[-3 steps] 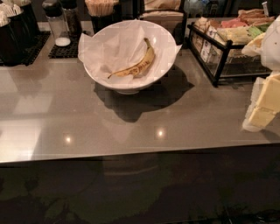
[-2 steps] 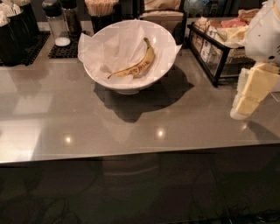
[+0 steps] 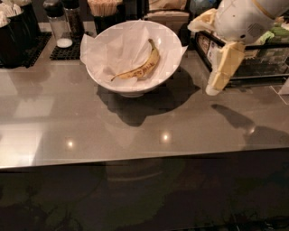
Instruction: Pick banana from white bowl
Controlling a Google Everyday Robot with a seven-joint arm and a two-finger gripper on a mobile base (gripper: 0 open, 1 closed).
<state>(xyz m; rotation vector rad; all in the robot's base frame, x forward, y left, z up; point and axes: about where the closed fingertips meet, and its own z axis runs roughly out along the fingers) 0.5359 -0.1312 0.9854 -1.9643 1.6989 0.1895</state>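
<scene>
The banana (image 3: 141,67), slim, yellow and brown-speckled, lies inside the white bowl (image 3: 169,38) on crinkled white paper, its stem end pointing up and right. The bowl stands on the grey counter, left of centre at the back. My gripper (image 3: 204,56) hangs at the upper right, just right of the bowl's rim and above the counter. Its pale yellow fingers (image 3: 222,67) are spread apart and hold nothing. It does not touch the bowl or the banana.
A black wire basket (image 3: 253,58) with packets stands behind the gripper at the right. Shakers (image 3: 58,22), a cup of stirrers (image 3: 104,10) and dark containers (image 3: 16,31) line the back left on a black mat. The counter's front edge (image 3: 144,155) runs across the middle.
My gripper has moved left and up from the right edge toward the bowl's right rim. The banana and the bowl have not moved.
</scene>
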